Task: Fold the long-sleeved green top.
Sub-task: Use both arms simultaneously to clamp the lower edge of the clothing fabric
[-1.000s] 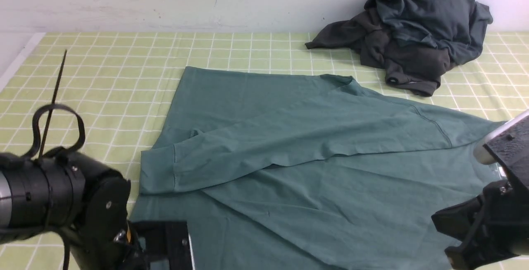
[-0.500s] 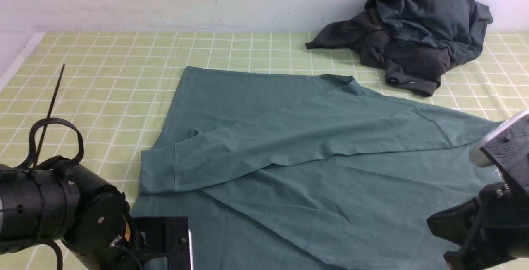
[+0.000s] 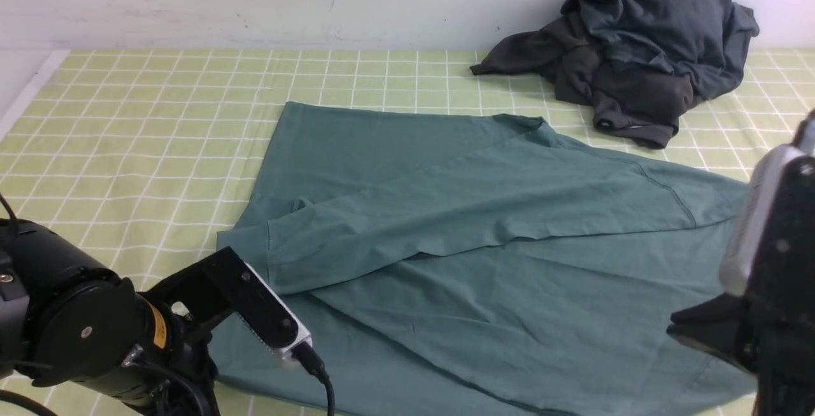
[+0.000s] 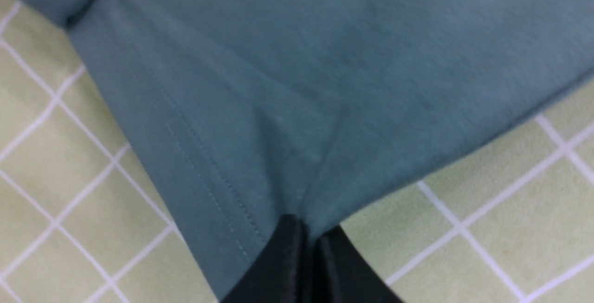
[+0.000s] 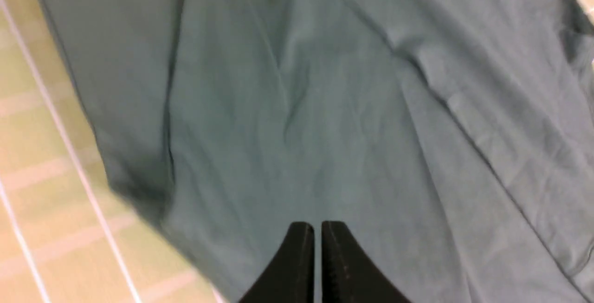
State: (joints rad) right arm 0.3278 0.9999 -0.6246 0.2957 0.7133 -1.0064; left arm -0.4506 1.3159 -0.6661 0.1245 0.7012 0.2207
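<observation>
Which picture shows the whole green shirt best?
The front view: almost the whole shirt shows there, spread out. The left wrist view shows only an edge pinched by the left end effector; the right wrist view shows only wrinkled cloth up close.

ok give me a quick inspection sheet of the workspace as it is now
surface: green checked cloth, lying flat
job's things: top spread out, one sleeve folded across the body
clutter: dark grey heap of clothes at the far right, just behind the top
grippers: left gripper shut on the top's edge; right gripper over the top, jaws a slit apart, grip unclear
cables: black cable hanging from the left wrist camera
surroundings: pale wall behind; nothing else seen
</observation>
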